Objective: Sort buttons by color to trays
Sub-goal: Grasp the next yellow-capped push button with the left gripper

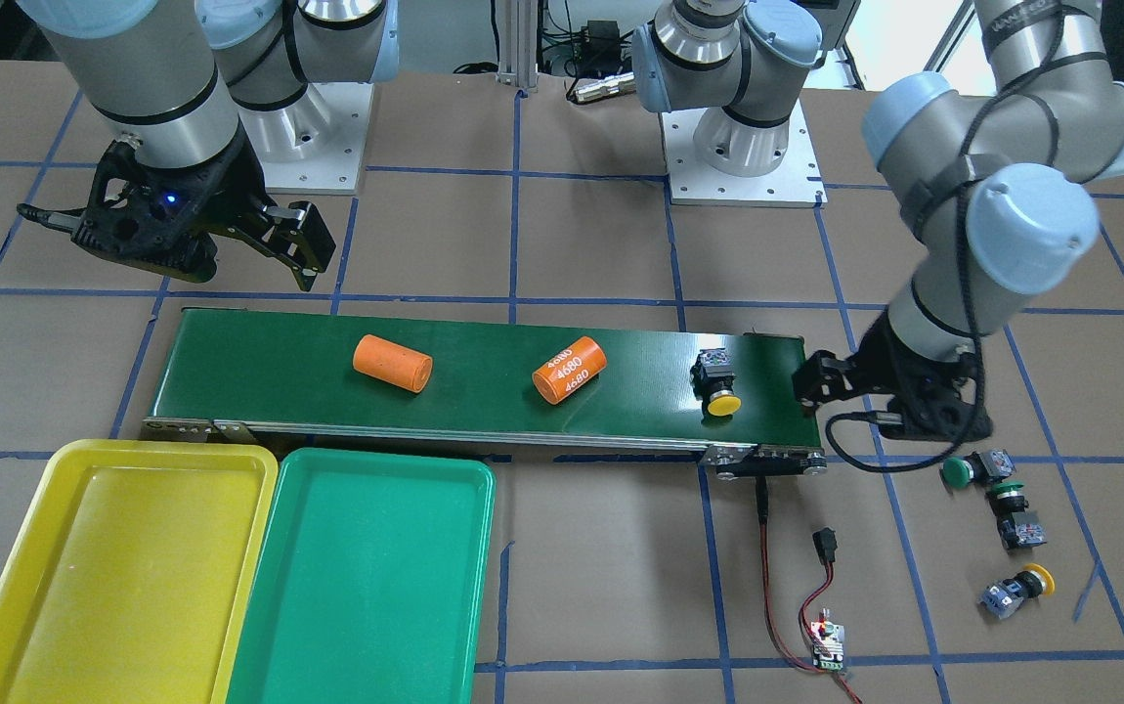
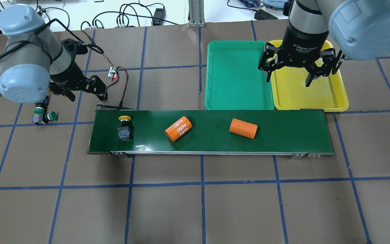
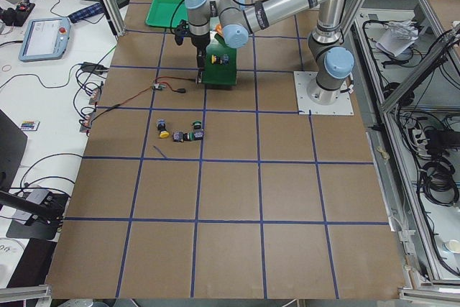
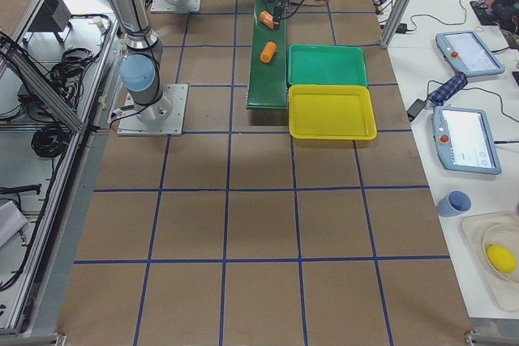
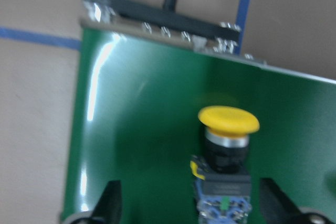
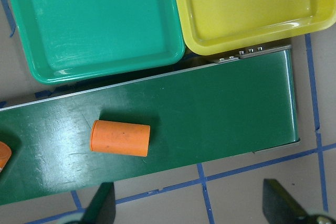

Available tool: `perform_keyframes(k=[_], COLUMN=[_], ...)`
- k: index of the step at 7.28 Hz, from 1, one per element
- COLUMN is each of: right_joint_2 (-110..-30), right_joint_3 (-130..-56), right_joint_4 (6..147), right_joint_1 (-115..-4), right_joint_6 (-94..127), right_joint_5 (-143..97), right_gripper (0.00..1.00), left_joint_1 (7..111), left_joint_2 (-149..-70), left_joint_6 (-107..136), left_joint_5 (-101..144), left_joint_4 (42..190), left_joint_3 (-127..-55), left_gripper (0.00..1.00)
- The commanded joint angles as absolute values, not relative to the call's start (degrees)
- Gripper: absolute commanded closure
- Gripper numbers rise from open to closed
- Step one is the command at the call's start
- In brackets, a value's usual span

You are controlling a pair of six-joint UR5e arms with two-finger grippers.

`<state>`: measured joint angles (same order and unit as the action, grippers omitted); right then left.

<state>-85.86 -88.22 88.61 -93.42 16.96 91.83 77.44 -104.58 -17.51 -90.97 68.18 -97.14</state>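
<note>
In the front-facing view the yellow button (image 1: 718,385) lies on its side on the conveyor belt (image 1: 484,401), close to the end where the left gripper (image 1: 814,383) hangs just off the belt. The right gripper (image 1: 171,256) is well apart at the other end, fingers spread wide, with the yellow tray (image 1: 5,548) and green tray (image 1: 279,596) across the belt from it. Two green buttons (image 1: 959,472) and a second yellow button (image 1: 1039,581) lie on the table beyond the left gripper. Overhead, the left gripper sits off the belt's far corner and the button lies toward the robot from it. Its long axis runs across the belt, cap toward the far edge. The right gripper hovers over the belt's other end, holding nothing, so the left arm is plainly nearer. The side views show both arms too small to judge the fingers. In the left wrist view the fingertips (image 5: 112,203) stand apart on either side of the contact block. The cap points away, so the button's axis runs crosswise to the closing line, which suits a straight advance. In the right wrist view its fingertips (image 6: 102,205) are apart above the belt end, an orange cylinder (image 6: 121,138) and both trays, with no button in sight.
</note>
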Motion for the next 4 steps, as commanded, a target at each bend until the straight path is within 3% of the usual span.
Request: perform_keyframes(k=[1,2,4], right_joint_2=[-85.9,-85.9,-85.9], right_joint_3=[-88.2,-88.2,-88.2], right_joint_4=[88.7,88.7,88.7], right_joint_1=[-93.4,-93.4,-93.4], right_joint_6=[17.0,17.0,17.0], right_joint_5=[91.8,91.8,91.8], right_gripper=[0.0,0.0,0.0], left_joint_1=[69.6,68.7,67.9], left_joint_2=[-117.0,-123.1,-129.3], left_joint_6=[-38.8,-51.4,-64.4], left_joint_5=[-91.3,-91.5,-91.2], left_joint_4=[67.2,65.4,62.7], left_joint_3=[-82.6,-76.3,-72.9], left_gripper=[0.0,0.0,0.0])
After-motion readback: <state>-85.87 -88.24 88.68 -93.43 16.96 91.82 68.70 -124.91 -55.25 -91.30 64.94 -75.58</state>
